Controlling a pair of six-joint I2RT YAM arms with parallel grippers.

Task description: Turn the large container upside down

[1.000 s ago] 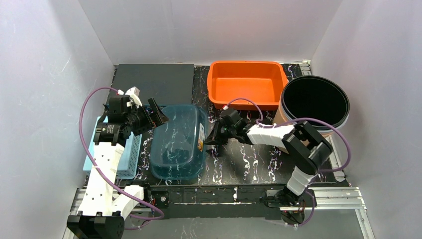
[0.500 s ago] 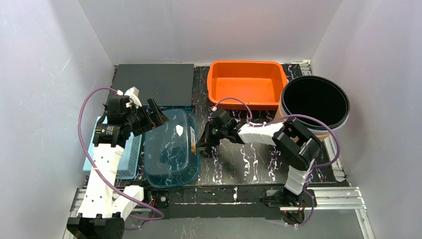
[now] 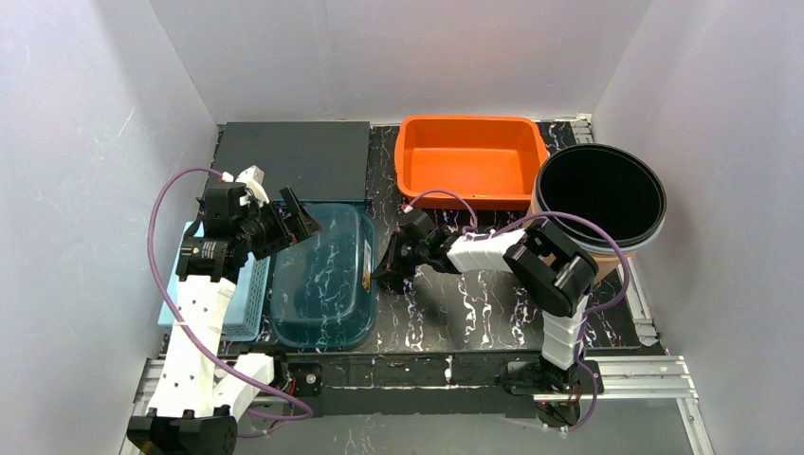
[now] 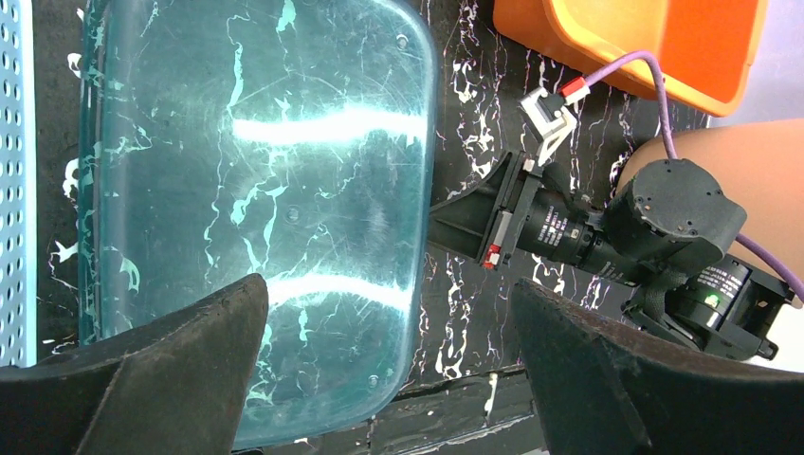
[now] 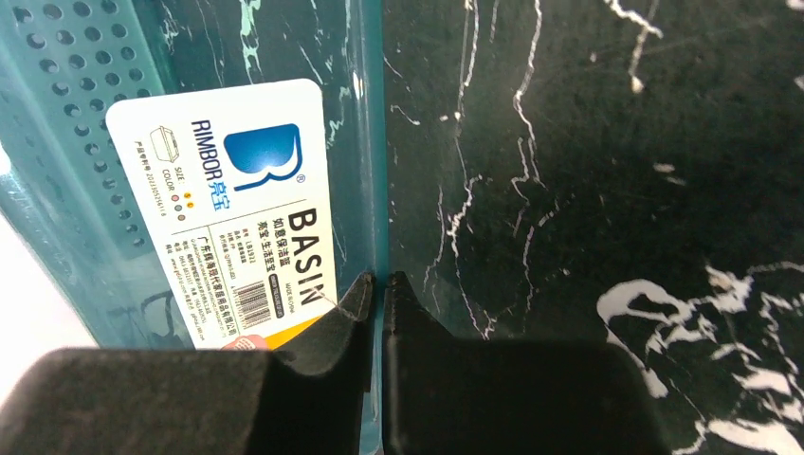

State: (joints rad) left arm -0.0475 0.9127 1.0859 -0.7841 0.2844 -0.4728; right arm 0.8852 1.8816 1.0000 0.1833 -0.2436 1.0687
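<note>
The large container is a translucent teal basin (image 3: 322,275) lying on the black marbled table left of centre. Its smooth base (image 4: 246,180) faces up toward the camera. My right gripper (image 3: 382,270) is low at the basin's right side and shut on its thin rim (image 5: 382,190), one finger on each side. A white label (image 5: 242,213) shows on the wall just left of the fingers. My left gripper (image 3: 294,216) hovers open above the basin's far left corner. Its wide-apart fingers (image 4: 161,370) hold nothing.
An orange tub (image 3: 469,156) stands at the back centre and a round black bucket (image 3: 599,194) at the right. A light blue perforated basket (image 3: 242,299) sits a little left of the basin. A dark grey flat box (image 3: 292,156) lies at the back left.
The right gripper has moved left, keeping hold of the rim. The basin has slid left and come down flatter beside the blue basket. The left arm has stayed still.
</note>
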